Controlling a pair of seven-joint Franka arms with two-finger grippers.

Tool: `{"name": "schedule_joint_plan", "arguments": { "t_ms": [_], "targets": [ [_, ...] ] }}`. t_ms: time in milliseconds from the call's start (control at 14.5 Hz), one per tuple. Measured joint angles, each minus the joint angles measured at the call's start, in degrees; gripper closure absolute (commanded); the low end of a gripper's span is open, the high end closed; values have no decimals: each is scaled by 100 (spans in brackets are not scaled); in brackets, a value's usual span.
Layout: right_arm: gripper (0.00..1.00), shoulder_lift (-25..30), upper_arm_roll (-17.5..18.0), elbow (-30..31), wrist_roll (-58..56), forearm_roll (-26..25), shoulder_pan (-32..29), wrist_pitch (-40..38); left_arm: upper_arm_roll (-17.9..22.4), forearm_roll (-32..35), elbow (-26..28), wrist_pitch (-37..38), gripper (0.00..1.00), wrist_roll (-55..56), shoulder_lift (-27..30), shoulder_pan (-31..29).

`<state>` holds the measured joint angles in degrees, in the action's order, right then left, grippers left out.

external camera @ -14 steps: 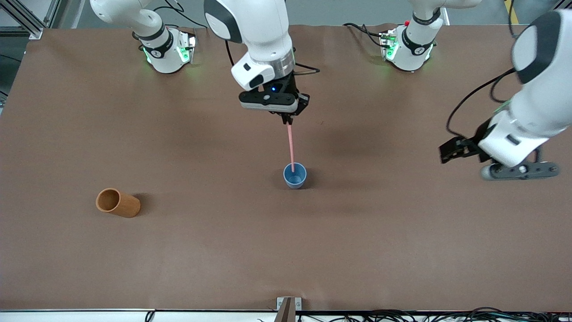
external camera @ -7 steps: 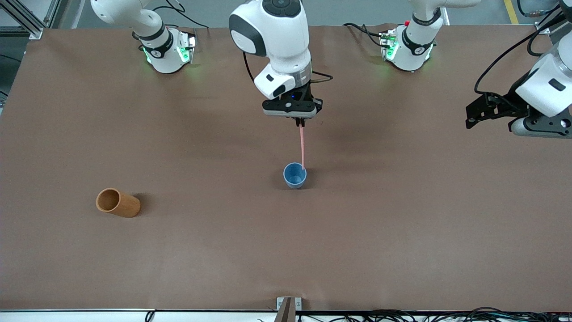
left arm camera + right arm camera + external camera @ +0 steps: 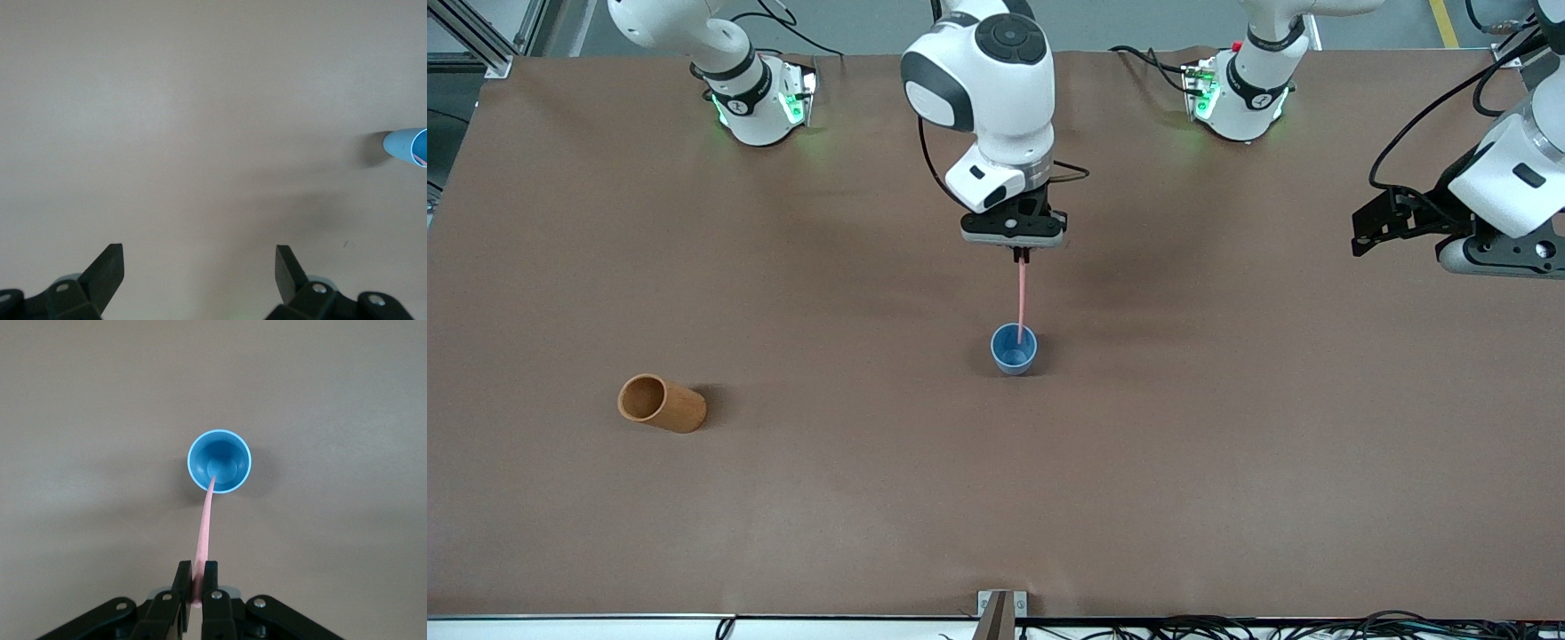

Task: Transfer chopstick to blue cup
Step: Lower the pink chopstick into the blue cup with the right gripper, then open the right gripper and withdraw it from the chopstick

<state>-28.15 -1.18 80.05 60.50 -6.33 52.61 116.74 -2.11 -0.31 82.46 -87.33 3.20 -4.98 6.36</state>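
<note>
Right claw [image 3: 1022, 256] pinching chopstick [image 3: 1021, 302] top, now shifted back over blue cup [image 3: 1014, 348] mid-surface; tip inside the rim instead of at its edge. Probably ready to release. Left claw [image 3: 200, 267] spread, waiting at surface's left-arm end.

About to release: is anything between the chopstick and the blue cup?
Nothing visible. The right hand holds the chopstick upright over the blue cup, its lower end already inside the rim.
</note>
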Motion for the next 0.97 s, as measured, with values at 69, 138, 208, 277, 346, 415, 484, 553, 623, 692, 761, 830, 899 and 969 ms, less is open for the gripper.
{"name": "schedule_joint_plan", "arguments": {
  "t_ms": [69, 138, 208, 277, 346, 415, 484, 553, 623, 692, 761, 830, 899, 969],
  "targets": [
    [80, -17, 0, 1, 0, -8, 12, 6, 5, 0, 0, -1, 0, -4, 0, -9],
    [78, -33, 0, 1, 0, -13, 17, 12, 9, 0, 0, -1, 0, -27, 0, -19],
    [76, -45, 0, 1, 0, -16, 18, 16, 13, 0, 0, -1, 0, -63, 0, -26],
    [75, -53, -1, 1, 0, -18, 18, 21, 15, 0, 0, -1, 0, -83, 0, -28],
    [72, -57, -2, 1, 1, -19, 18, 24, 15, 0, 0, -1, 0, -87, 0, -28],
    [68, -57, -7, 0, 3, -20, 19, 24, 15, 0, 0, -1, 0, -88, 0, -28],
    [57, -57, -21, -4, 3, -21, 18, 25, 15, 0, 0, -1, 0, -88, 0, -28],
    [43, -56, -44, -17, 3, -22, 14, 25, 15, 0, 0, -1, 0, -88, 0, -28],
    [27, -52, -74, -40, 2, -22, -3, 24, 15, 0, 0, -1, 0, -88, 0, -28],
    [12, -34, -96, -68, 2, -22, -52, -9, 15, 0, 1, -1, 0, -88, 0, -28],
    [0, 16, -113, -98, 0, -22, -134, -130, 16, 0, 2, -1, 0, -88, 0, -28],
    [0, 112, -121, -117, -20, -22, -244, -317, 16, 0, 3, -1, 0, -88, 0, -28],
    [0, 244, -125, -137, -55, -22, -368, -531, 16, 0, 3, -1, 0, -88, 0, -28],
    [0, 403, -129, -150, -100, -22, -496, -775, 16, 0, 4, -1, 0, -88, 0, -28]
  ]
}}
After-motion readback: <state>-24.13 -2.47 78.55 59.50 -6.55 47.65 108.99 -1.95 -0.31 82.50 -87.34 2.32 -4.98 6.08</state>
